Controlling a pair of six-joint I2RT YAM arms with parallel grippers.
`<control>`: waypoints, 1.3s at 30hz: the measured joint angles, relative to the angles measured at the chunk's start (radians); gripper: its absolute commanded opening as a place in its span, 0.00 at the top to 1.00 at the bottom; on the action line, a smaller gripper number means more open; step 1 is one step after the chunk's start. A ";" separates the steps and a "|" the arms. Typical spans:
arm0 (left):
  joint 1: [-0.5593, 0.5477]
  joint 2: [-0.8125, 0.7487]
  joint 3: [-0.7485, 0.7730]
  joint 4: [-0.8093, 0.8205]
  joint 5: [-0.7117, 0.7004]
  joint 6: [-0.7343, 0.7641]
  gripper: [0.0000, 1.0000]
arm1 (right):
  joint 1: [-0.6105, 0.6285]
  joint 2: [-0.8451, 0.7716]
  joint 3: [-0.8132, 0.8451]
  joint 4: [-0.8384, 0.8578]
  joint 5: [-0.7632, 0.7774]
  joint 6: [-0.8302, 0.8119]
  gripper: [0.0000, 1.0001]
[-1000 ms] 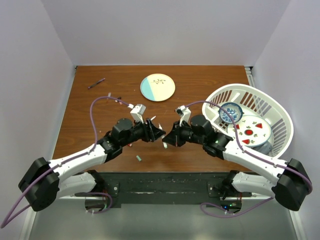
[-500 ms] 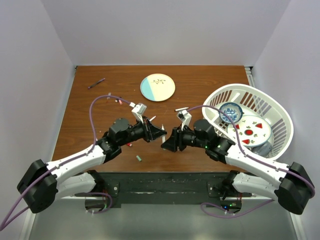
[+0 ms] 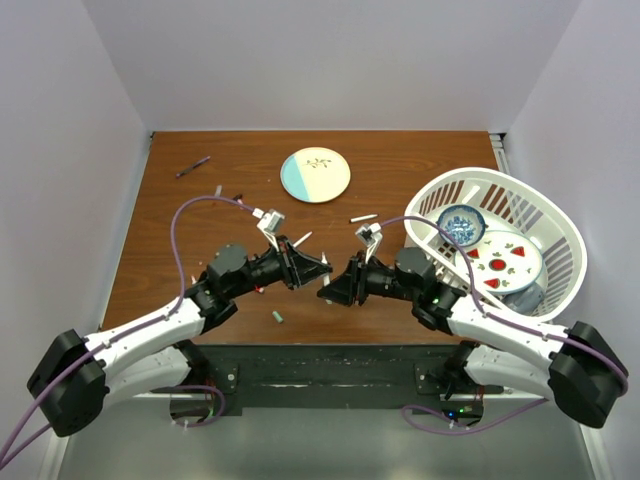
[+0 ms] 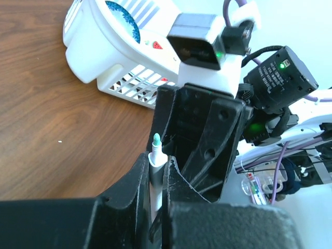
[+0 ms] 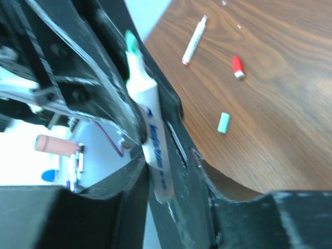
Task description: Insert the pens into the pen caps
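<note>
the green-tipped pen point(image 5: 150, 109) is held up off the desk point(image 3: 420, 170), near its front middle. it stands almost upright, with its bare green tip on top and no cap on it. the left end effector point(image 4: 155, 168) is closed tight on the upper to middle part of the pen's white barrel. the right end effector point(image 5: 158, 174) sits nose to nose with the left one. its two jaws stand one on each side of the same pen, partly apart, and i cannot tell if they press on it or only stand next to it. so this step looks like passing the pen over or getting a better hold on it, not capping it yet. the green cap point(image 5: 223, 123) that seems to match lies flat on the desk near the front edge, well apart from the pen. a red cap point(image 5: 237, 66) and another white pen point(image 5: 194, 40) lie a bit farther off. next, i think one end effector must keep the pen steady while the other lets go and goes down to the green cap. it would need to pinch the cap with the open end free and line that hole up with the tip. the cap is tiny, so a small miss could make it slip or tip.
</note>
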State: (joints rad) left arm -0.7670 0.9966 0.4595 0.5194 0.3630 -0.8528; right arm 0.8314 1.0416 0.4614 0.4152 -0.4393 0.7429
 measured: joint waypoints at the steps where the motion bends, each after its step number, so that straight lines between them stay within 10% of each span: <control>1: 0.000 -0.002 -0.006 0.005 0.002 -0.005 1.00 | 0.000 0.000 -0.004 0.019 -0.001 0.007 0.90; 3: 0.001 -0.005 -0.015 0.016 0.001 -0.028 1.00 | 0.003 0.001 -0.011 0.061 -0.015 0.018 1.00; 8: 0.000 -0.026 -0.011 -0.018 -0.027 -0.048 0.54 | 0.005 0.005 -0.028 0.115 -0.024 0.036 1.00; 23: 0.018 0.040 0.288 -0.977 -0.464 -0.304 0.51 | 0.003 -0.183 -0.035 -0.148 0.136 -0.011 1.00; 27: 0.019 -0.006 0.246 -1.023 -0.447 -0.316 0.34 | 0.003 -0.199 -0.035 -0.183 0.155 -0.030 1.00; 39: 0.019 -0.292 0.156 -1.293 -0.566 -0.680 0.37 | 0.003 -0.207 -0.035 -0.243 0.190 -0.048 1.00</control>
State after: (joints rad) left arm -0.7483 0.7048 0.6159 -0.7734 -0.2031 -1.5330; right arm 0.8349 0.8349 0.4259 0.1722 -0.2497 0.6952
